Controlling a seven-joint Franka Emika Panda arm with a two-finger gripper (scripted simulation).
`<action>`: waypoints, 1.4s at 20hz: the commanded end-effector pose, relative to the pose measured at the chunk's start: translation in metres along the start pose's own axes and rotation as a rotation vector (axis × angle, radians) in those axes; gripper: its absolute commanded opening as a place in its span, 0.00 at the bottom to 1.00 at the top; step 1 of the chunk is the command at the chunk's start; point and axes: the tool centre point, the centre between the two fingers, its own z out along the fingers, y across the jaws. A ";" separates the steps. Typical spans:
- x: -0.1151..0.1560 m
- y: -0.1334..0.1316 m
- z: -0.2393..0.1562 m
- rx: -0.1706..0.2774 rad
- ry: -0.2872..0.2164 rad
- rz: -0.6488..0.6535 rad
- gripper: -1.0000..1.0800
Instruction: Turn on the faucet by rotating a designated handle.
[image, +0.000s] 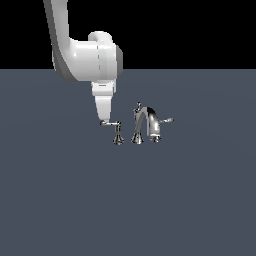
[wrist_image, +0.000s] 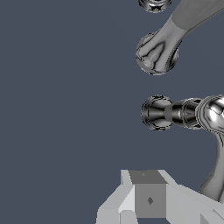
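The chrome faucet (image: 150, 123) stands mid-scene, its arched spout rising from a flared base (wrist_image: 156, 54). The handle (image: 113, 123) is the slim lever on the short pedestal (image: 118, 138) at the exterior view's left of the spout. In the wrist view the handle (wrist_image: 183, 113) runs out from its pedestal (wrist_image: 156, 112) toward the camera. My gripper (image: 104, 121) points straight down, with its tip against the lever's outer end. Its fingers (wrist_image: 148, 199) appear pressed together as one block with nothing between them.
A second chrome lever (image: 167, 120) sticks out past the spout on the exterior view's right, and its pedestal (wrist_image: 154, 4) shows at the edge of the wrist view. A small finial knob (image: 138, 105) tops the spout post. The floor (image: 75, 200) is flat grey.
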 end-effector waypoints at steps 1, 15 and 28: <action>0.001 -0.002 0.002 0.001 0.000 0.009 0.00; -0.003 0.007 -0.001 0.001 -0.001 0.001 0.00; -0.016 0.042 -0.001 0.001 -0.001 0.001 0.00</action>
